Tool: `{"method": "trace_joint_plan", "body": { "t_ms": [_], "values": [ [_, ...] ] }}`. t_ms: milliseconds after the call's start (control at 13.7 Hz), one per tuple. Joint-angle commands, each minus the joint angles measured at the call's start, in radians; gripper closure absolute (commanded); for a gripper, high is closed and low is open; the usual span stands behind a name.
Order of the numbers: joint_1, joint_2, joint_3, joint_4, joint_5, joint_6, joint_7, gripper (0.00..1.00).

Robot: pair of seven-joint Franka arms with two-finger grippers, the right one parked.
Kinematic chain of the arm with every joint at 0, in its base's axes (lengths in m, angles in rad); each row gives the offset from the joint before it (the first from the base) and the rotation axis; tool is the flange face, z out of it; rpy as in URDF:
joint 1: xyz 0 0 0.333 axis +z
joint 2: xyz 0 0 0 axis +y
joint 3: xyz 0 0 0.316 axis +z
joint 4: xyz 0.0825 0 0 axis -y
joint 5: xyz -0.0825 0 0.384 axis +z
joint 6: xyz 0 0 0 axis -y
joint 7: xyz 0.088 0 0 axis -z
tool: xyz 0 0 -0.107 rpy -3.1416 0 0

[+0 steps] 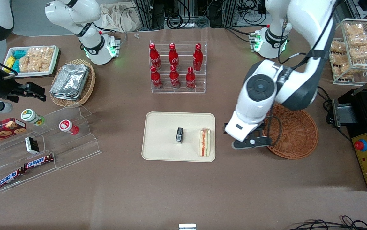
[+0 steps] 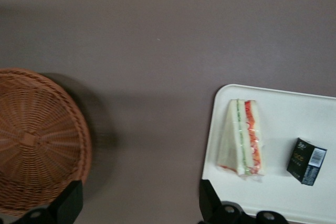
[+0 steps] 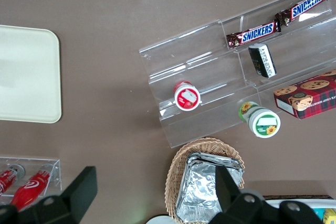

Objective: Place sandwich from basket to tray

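Since the sandwich [image 1: 205, 142] already lies on the tray [image 1: 158, 150], the placing step looks done, and the step in hand is judged to be the arm's clearing away from the drop. The sandwich rests flat near the tray's edge on the side toward the basket [image 1: 298, 137], its red and green filling showing along one edge. The gripper [image 1: 250, 142] hangs above the bare table between the tray and the basket, over the basket's near rim rather than over the tray. Its fingers [image 2: 65, 205] stand well apart with nothing between them; the wrist view shows only brown tablecloth in the gap. What the next move calls for, by my reading, is little more than a lift and a retreat that stays clear of the tray's rim and of the sandwich, so the wedge is not nudged off.

As for what holds what: the basket appears empty, its woven floor bare where it shows, though the arm hides part of it in the front view. Beside the sandwich the tray carries a small black box [image 1: 179, 135], nearer the tray's middle and apart from the sandwich. Farther from the front camera than the tray, a clear rack [image 1: 178, 88] holds six red bottles [image 1: 174, 76].
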Motion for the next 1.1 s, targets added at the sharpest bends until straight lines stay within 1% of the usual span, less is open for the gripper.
{"method": "trace_joint_plan", "body": {
  "t_ms": [0, 146, 220, 366, 512, 732, 805, 1024],
  "values": [
    [0.085, -0.112, -0.002, -0.026, -0.085, -0.099, 0.159, 0.0],
    [0.165, -0.184, 0.001, -0.025, -0.162, -0.167, 0.276, 0.0],
    [0.176, -0.215, 0.006, -0.026, -0.193, -0.201, 0.321, 0.0],
    [0.15, -0.27, 0.09, -0.028, -0.208, -0.245, 0.344, 0.0],
    [0.142, -0.331, 0.116, -0.034, -0.242, -0.302, 0.367, 0.0],
    [0.153, -0.39, 0.125, -0.038, -0.242, -0.406, 0.422, 0.0],
    [0.15, -0.395, 0.15, -0.037, -0.243, -0.408, 0.431, 0.0],
    [0.145, -0.39, 0.159, -0.025, -0.242, -0.408, 0.435, 0.0]
  ]
}}
